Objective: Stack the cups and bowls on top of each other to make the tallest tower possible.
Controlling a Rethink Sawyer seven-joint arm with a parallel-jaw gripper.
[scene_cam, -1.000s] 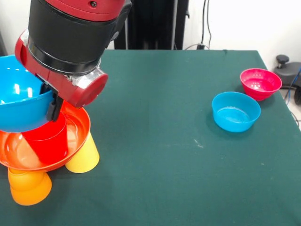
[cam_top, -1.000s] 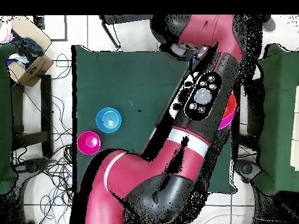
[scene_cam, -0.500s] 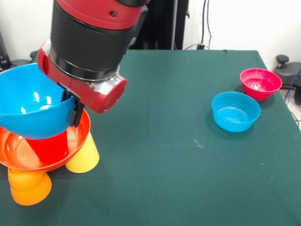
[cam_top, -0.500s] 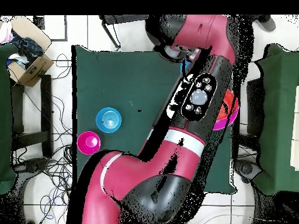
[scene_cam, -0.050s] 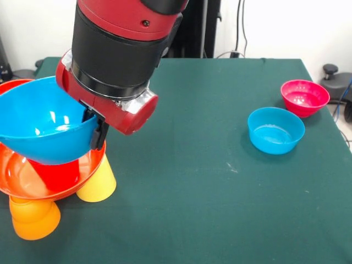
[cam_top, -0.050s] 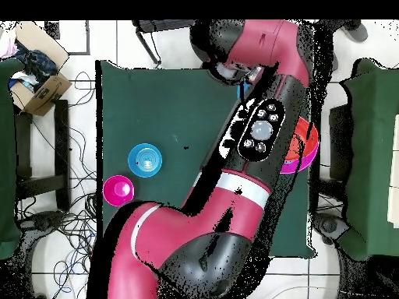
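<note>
My gripper [scene_cam, -0.050s: 98, 131] is shut on the right rim of the large blue bowl [scene_cam, -0.050s: 44, 124] and holds it tilted over the tower at the front view's left. There a wide orange-red bowl [scene_cam, -0.050s: 33, 184] rests on a yellow cup [scene_cam, -0.050s: 99, 184] and orange cups [scene_cam, -0.050s: 34, 217], with a red cup [scene_cam, -0.050s: 55, 173] standing inside it. Whether the blue bowl touches the red cup I cannot tell. Another orange-red rim [scene_cam, -0.050s: 14, 84] peeks out behind the blue bowl. In the overhead view the arm [cam_top, -0.050s: 261, 140] hides the gripper and most of the tower.
A small blue bowl [scene_cam, -0.050s: 275, 130] [cam_top, -0.050s: 145, 159] and a small magenta bowl [scene_cam, -0.050s: 304, 97] [cam_top, -0.050s: 118, 189] stand apart on the green table [scene_cam, -0.050s: 192, 187]. Beside the arm show an orange-red bowl's edge [cam_top, -0.050s: 310, 140] and a pink rim [cam_top, -0.050s: 296, 165]. A cardboard box [cam_top, -0.050s: 35, 74] sits off the table.
The arm has carried the large blue bowl rightward in the front view, from the picture's left edge to over the red cup. The other bowls and cups have stayed put.
</note>
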